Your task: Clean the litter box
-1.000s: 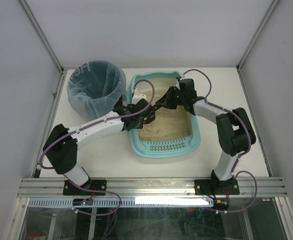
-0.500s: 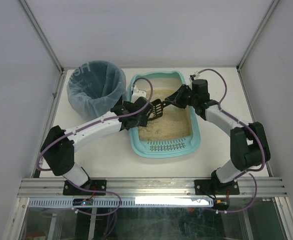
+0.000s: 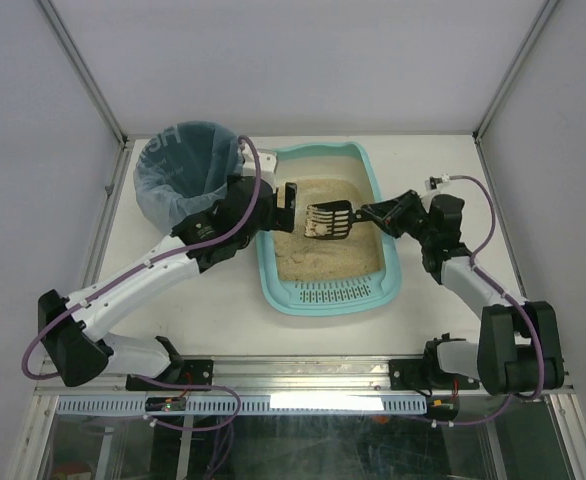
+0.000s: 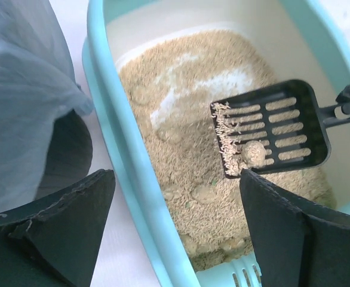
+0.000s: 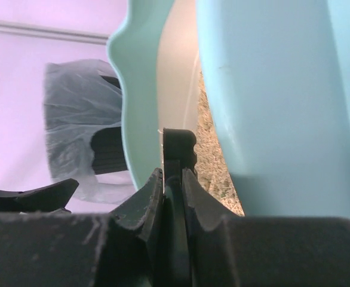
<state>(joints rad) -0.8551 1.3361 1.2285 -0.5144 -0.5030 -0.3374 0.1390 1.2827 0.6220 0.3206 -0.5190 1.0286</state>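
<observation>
The light teal litter box (image 3: 273,275) sits mid-table with beige litter (image 3: 341,255) and a slotted grate at its near end. A black slotted scoop (image 3: 330,220) hovers over the litter, carrying a clump (image 4: 254,153) and loose grains. My right gripper (image 3: 381,215) is shut on the scoop's handle (image 5: 178,146) at the box's right rim. My left gripper (image 3: 275,205) stands open over the box's left rim (image 4: 122,140), with nothing between its fingers (image 4: 64,218). The scoop (image 4: 276,128) lies just beyond its right finger.
A round dark bin with a bluish bag liner (image 3: 191,172) stands at the back left, close to the box's left wall and my left wrist. The same bin (image 5: 79,128) shows in the right wrist view. White walls enclose the table.
My left gripper has opened and risen. My right gripper has pulled back to the right, taking the scoop with it over the litter.
</observation>
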